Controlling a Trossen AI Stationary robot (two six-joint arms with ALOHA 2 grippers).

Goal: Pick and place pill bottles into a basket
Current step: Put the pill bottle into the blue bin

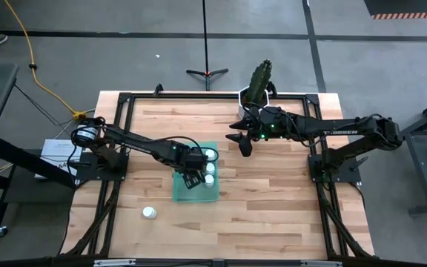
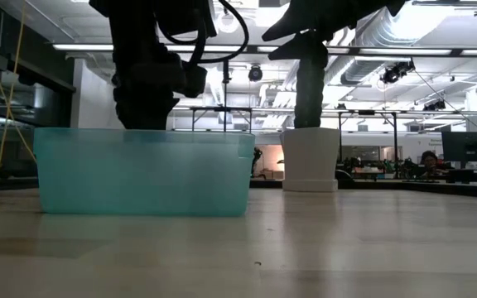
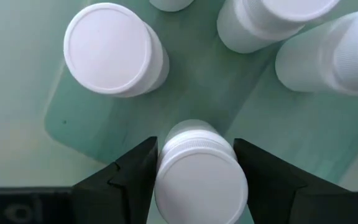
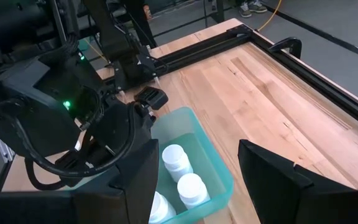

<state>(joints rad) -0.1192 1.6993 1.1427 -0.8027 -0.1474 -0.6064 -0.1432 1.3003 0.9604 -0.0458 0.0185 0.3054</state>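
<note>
The green translucent basket (image 1: 196,178) stands on the wooden table and also shows in the low view (image 2: 143,170). Three white pill bottles (image 1: 210,168) stand along its right side. My left gripper (image 1: 193,176) reaches down into the basket and is part open around another pill bottle (image 3: 197,180). One more bottle (image 1: 149,213) stands on the table, near and left of the basket. My right gripper (image 1: 242,141) hangs open and empty above the table, right of the basket's far end. My left gripper has the pill bottle between its two open fingers, on opposite sides of the cap (image 3: 166,168). The fingers come from above, pointing down, and the bottle stands upright between them inside the basket. Whether its bottom rests on the basket's floor is hidden.
A white hexagonal pot (image 1: 256,95) with a cactus stands at the table's far edge behind my right arm. Several bottles (image 3: 107,50) stand close around the one between my left gripper's fingers in the basket. The table's black frame rails (image 1: 117,133) run along its left and right sides.
</note>
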